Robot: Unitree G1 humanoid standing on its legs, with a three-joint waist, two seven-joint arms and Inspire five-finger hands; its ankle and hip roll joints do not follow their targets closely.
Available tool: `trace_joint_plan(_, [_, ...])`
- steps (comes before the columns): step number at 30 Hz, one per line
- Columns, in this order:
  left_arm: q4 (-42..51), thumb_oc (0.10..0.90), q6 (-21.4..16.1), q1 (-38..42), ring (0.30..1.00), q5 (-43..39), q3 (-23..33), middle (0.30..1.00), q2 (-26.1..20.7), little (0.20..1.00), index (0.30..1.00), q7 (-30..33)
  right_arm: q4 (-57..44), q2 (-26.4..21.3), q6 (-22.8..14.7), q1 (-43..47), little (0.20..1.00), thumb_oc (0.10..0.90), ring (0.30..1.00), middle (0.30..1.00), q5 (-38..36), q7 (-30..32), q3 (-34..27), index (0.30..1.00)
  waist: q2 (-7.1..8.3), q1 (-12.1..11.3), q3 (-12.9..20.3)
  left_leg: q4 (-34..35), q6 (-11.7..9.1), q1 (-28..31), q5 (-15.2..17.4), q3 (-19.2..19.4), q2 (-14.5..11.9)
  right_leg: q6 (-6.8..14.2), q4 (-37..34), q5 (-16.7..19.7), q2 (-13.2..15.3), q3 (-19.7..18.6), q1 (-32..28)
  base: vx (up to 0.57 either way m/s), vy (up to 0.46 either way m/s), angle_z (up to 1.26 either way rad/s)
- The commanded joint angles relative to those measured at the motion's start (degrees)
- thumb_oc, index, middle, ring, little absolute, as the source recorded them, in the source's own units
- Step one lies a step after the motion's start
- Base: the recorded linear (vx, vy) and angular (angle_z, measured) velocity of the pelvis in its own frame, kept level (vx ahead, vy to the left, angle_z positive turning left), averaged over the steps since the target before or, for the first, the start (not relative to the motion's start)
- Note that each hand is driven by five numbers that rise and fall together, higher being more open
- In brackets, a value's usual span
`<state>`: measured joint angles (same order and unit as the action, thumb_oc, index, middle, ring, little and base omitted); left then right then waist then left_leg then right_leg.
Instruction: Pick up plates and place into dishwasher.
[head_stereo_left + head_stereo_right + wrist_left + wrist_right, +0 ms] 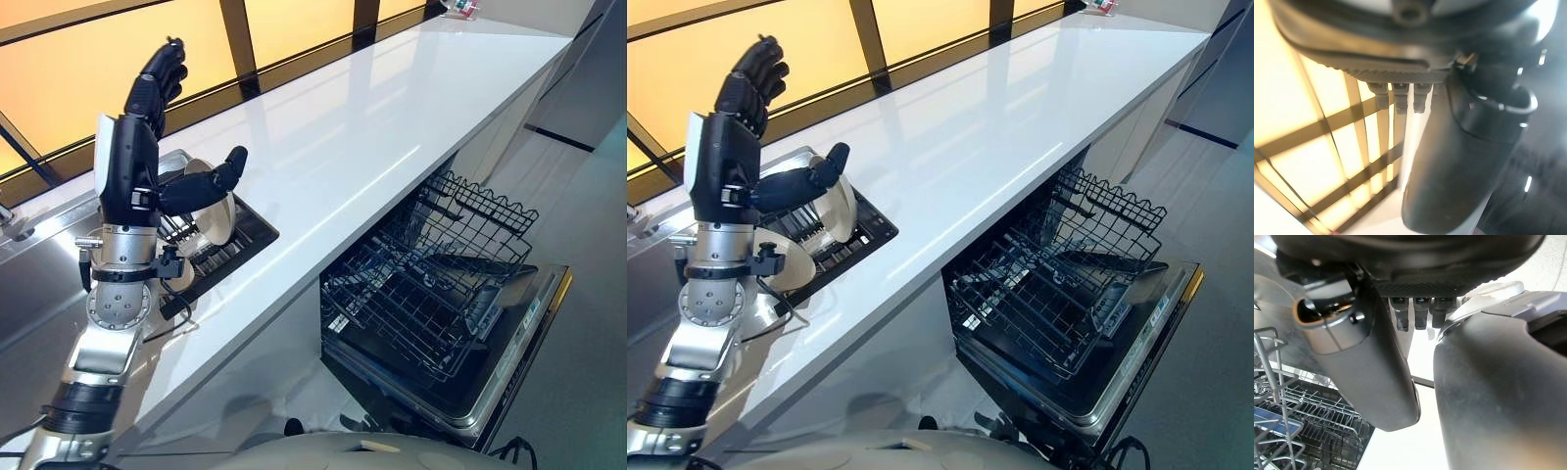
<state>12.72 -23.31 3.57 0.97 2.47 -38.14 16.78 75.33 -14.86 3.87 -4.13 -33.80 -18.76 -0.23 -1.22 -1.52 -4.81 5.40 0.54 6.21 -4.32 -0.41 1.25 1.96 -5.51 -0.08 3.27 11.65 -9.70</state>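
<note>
Long white counter (372,127) running from near left to far right under amber-lit windows (59,69) crossed by dark frames. Below the counter's near edge, toward the right, dishwasher (490,392) standing with its door folded down and its dark wire rack (431,284) pulled out over the door, no plates seen in the rack. Grey floor (588,294) stretching beyond the dishwasher to the right.

At the counter's left end, stainless steel sink surround (39,284) beside a dark dish rack (230,240) set into the counter. Plates (838,211) standing on edge in that dish rack, pale and round, partly hidden behind the raised arm, well apart from the dishwasher. A second pale disc visible lower, just behind the wrist; also a plate.

Left hand (137,162) lifted upright above the dish rack on its silver-grey arm, dark fingers (162,73) loosely bent toward the windows, thumb (211,181) jutting out to the right across the face of the plates. Nothing grasped, hand released; contact between thumb and plates impossible to judge. Left wrist view confirming fingers free against the lit windows.

Right hand (1371,357) seen from its own wrist camera, thumb and a finger hanging slack beside the open dishwasher, holding nothing.

Small reddish object (460,8) at the counter's far end, too small to identify.
</note>
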Motion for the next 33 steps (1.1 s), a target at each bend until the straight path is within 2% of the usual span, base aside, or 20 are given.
trace_joint_plan(1, [1.74, 0.800, 2.89, 9.97, 0.900, 7.85, 7.00, 0.900, -4.09, 0.900, 0.900, 6.32, 3.12, 1.04, 1.02, 0.44, 0.900, 0.800, 0.900, 0.900, 0.41, -0.20, 1.65, 0.900, -1.40, -0.27, -0.13, -0.40, 1.67, 3.00, 9.57, 0.69, 3.54, 0.77, 4.01, -5.71, -3.55, -0.07, 1.36, 0.00, 0.000, 0.00])
trace_joint_plan(2, [1.22, 0.800, 4.29, 10.02, 0.900, 9.03, 7.73, 0.900, -5.44, 0.900, 0.900, 7.05, 2.91, 1.08, 1.06, 0.49, 0.900, 0.800, 0.900, 0.900, 0.44, -0.04, 1.73, 0.900, -1.48, -0.28, -0.10, -0.40, 1.58, 2.91, 9.51, 0.78, 3.49, 0.78, 4.04, -5.77, -3.56, -0.01, 1.39, 0.00, 0.000, 0.00])
trace_joint_plan(3, [0.01, 0.800, 7.20, 9.97, 0.900, 11.22, 8.79, 0.900, -7.48, 0.900, 0.900, 8.31, 2.67, 1.03, 1.18, 0.47, 0.900, 0.800, 0.900, 0.900, 0.27, 0.08, 1.74, 0.900, -1.68, -0.25, -0.02, -0.40, 1.50, 2.85, 9.39, 0.92, 3.44, 0.73, 4.11, -5.81, -3.58, 0.01, 1.46, 0.00, 0.000, 0.00])
trace_joint_plan(6, [-2.34, 0.800, 9.61, 9.51, 0.900, 13.15, 10.04, 0.900, -9.79, 0.900, 0.900, 9.50, 2.35, 1.12, 1.31, 0.54, 0.900, 0.800, 0.900, 0.900, 0.30, 0.52, 1.81, 0.900, -1.91, -0.21, -0.01, -0.40, 1.44, 2.84, 9.32, 1.03, 3.44, 0.69, 4.20, -5.87, -3.62, -0.01, 1.50, 0.00, 0.000, 0.00])
trace_joint_plan(10, [-7.00, 0.800, 15.84, 7.48, 0.900, 18.79, 12.76, 0.900, -14.27, 0.900, 0.900, 13.16, 1.85, 1.08, 1.46, 0.58, 0.900, 0.800, 0.900, 0.900, 0.51, 1.18, 1.84, 0.900, -2.51, -0.24, 0.11, -0.40, 1.16, 2.75, 9.19, 1.30, 3.45, 0.75, 3.64, -5.67, -3.63, 0.14, 1.29, 0.00, 0.000, 0.00])
trace_joint_plan(15, [-12.46, 0.800, 20.70, 4.91, 0.900, 21.46, 15.04, 0.900, -17.58, 0.900, 0.900, 15.47, 1.80, 0.72, 1.94, 1.13, 0.900, 0.800, 0.900, 0.900, 0.75, 1.86, 1.74, 0.900, -3.07, -0.42, 0.26, -0.40, 0.83, 2.44, 8.97, 1.41, 3.44, 0.77, 3.16, -5.41, -3.61, 0.33, 1.31, 0.00, 0.000, 0.00])
trace_joint_plan(20, [-17.09, 0.800, 23.80, 2.42, 0.900, 21.80, 16.54, 0.900, -19.31, 0.900, 0.900, 17.01, 1.67, 0.34, 2.36, 1.62, 0.900, 0.800, 0.900, 0.900, 1.12, 2.12, 1.59, 0.900, -3.38, -0.51, 0.50, -0.40, 0.73, 2.24, 8.87, 1.53, 3.38, 0.81, 3.18, -5.41, -3.55, 0.36, 1.52, 0.00, 0.000, 0.00])
trace_joint_plan(33, [-23.09, 0.800, 24.70, -0.48, 0.900, 26.32, 18.00, 0.900, -19.55, 0.900, 0.900, 17.63, 2.86, -0.47, 2.34, 2.33, 0.900, 0.800, 0.900, 0.900, 2.72, 1.34, 0.74, 0.900, -3.38, -0.63, 0.93, -0.40, 0.77, 1.99, 8.95, 1.79, 3.38, 0.95, 2.94, -5.19, -3.40, 0.09, 1.82, 0.00, 0.000, 0.00])
